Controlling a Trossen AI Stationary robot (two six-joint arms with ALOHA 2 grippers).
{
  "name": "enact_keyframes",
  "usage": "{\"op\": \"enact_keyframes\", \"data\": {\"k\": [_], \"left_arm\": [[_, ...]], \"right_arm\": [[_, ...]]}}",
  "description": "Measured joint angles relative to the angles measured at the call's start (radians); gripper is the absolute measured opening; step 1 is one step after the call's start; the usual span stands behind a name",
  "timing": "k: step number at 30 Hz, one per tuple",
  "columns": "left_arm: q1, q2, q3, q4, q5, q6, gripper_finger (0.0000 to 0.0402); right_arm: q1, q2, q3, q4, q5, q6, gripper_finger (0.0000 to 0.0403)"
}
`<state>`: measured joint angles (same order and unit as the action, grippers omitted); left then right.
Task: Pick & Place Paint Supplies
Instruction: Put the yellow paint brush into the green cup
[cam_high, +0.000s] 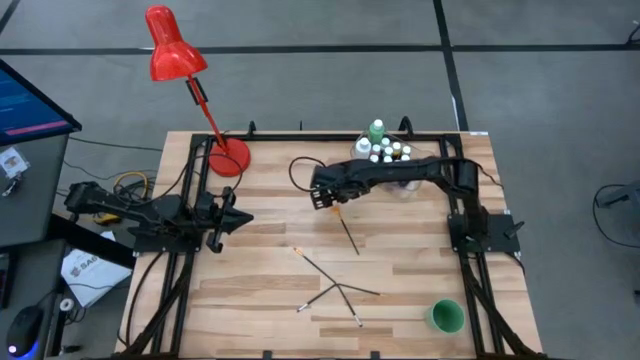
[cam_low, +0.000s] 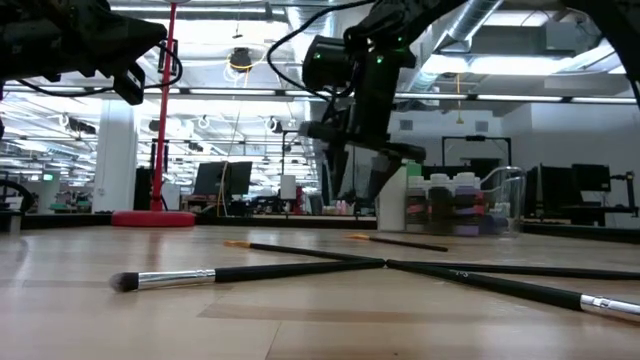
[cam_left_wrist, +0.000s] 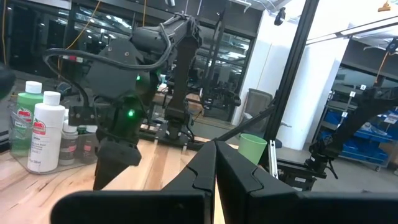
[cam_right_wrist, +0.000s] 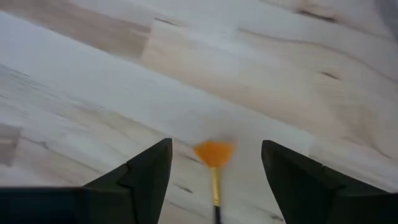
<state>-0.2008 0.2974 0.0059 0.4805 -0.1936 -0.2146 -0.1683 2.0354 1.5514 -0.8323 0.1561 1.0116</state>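
The right gripper (cam_high: 322, 199) hangs over the middle of the wooden table (cam_high: 260, 290), its jaws spread apart and holding nothing; an orange-tipped paintbrush (cam_right_wrist: 214, 163) lies on the wood between its fingers (cam_right_wrist: 149, 168), untouched; in the high view this brush (cam_high: 347, 231) runs away from the gripper toward the table's front; three more dark paintbrushes (cam_high: 338, 292) lie crossed near the front edge; the small white-capped paint bottles (cam_high: 390, 153) and the taller green bottle (cam_high: 376, 130) stand in the clear tub (cam_high: 403, 186) at the far edge, behind the right arm; a green cup (cam_high: 446, 317) sits at the front right corner; the left gripper (cam_high: 232, 220) waits at the table's left edge, its jaws closed on nothing.
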Motion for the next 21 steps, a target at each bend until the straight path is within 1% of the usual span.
{"op": "enact_keyframes", "data": {"k": [5,7,9,11,14,17,19,21], "left_arm": [[0.0,0.0,0.0,0.0,0.0,0.0,0.0002],[0.0,0.0,0.0,0.0,0.0,0.0,0.0002],[0.0,-0.001,0.0,0.0,0.0,0.0,0.0002],[0.0,0.001,0.0,0.002,0.0,0.0,0.0002],[0.0,0.007,0.0,0.001,0.0,0.0,0.0002],[0.0,0.013,0.0,0.005,0.0,0.0,0.0002],[0.0,0.018,0.0,0.009,0.0,0.0,0.0002],[0.0,0.021,0.0,0.008,0.0,0.0,0.0002]], "right_arm": [[0.015,0.047,0.002,0.015,-0.016,-0.021,0.0244],[0.018,0.057,-0.003,-0.011,-0.034,-0.027,0.0244],[0.019,0.076,0.009,0.019,-0.033,-0.026,0.0244],[0.019,0.082,0.013,-0.014,-0.034,-0.023,0.0244],[0.026,0.091,0.031,0.017,-0.031,-0.02,0.0244],[0.032,0.105,0.04,-0.007,-0.031,-0.023,0.0244],[0.04,0.13,0.058,0.018,-0.031,-0.023,0.0244],[0.041,0.15,0.066,-0.039,-0.032,-0.027,0.0244]]}}
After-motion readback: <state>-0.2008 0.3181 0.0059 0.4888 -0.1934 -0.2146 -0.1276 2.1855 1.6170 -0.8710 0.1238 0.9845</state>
